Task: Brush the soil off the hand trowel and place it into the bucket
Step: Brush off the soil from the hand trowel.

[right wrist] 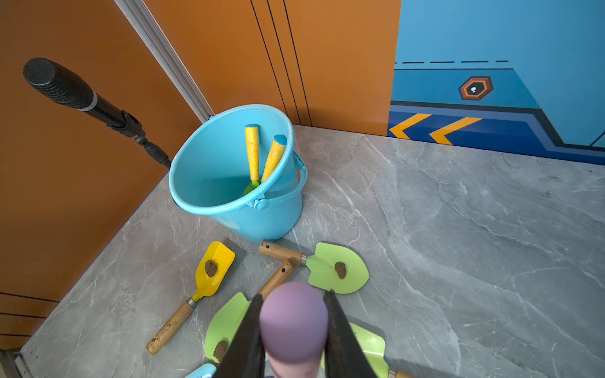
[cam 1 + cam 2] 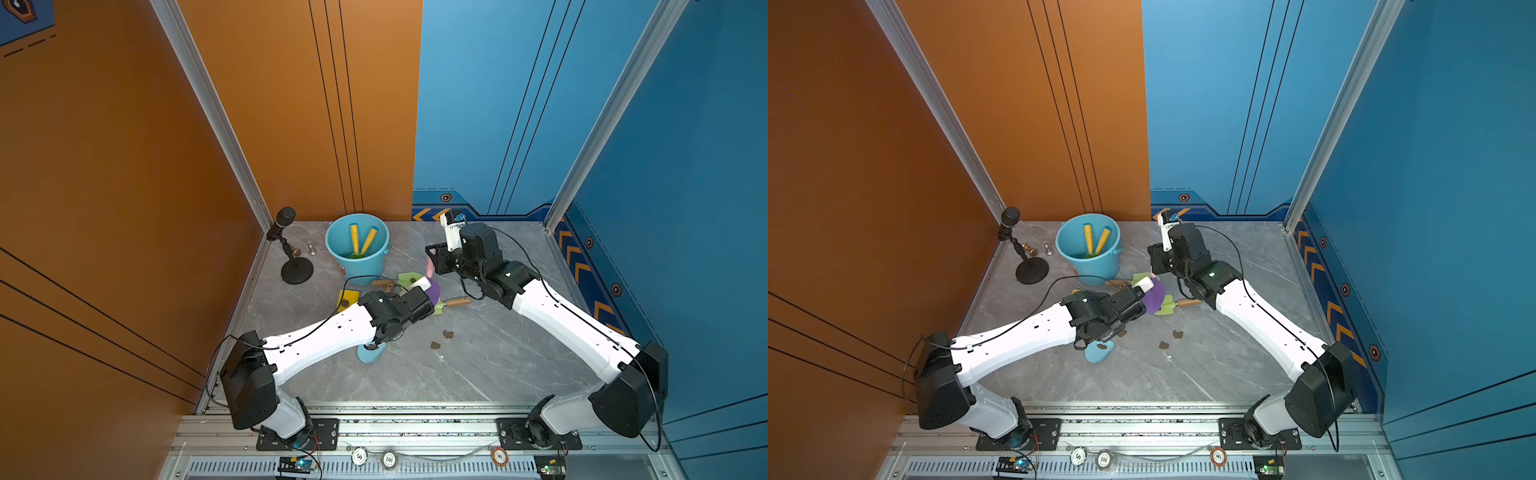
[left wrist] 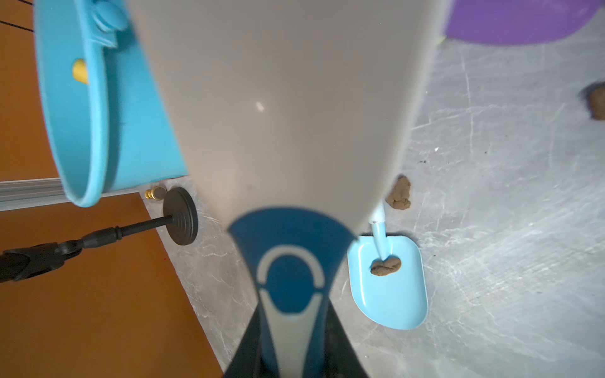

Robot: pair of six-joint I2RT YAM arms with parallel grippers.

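Grey desk point(image 2: 498, 365) beside the bucket point(image 2: 361, 270): right gripper point(image 1: 293, 294) grips the purple trowel point(image 2: 1154, 297) by its handle, left gripper point(image 3: 292, 314) clamps the brush point(image 3: 288, 114), apparently so soil point(image 2: 435, 345) drops outside.

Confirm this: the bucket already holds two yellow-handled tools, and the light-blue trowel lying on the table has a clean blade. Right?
Not quite. The light-blue trowel is not clean: the left wrist view shows a brown soil lump on its blade, near the neck. The rest holds: the bucket has two yellow-handled tools in it.
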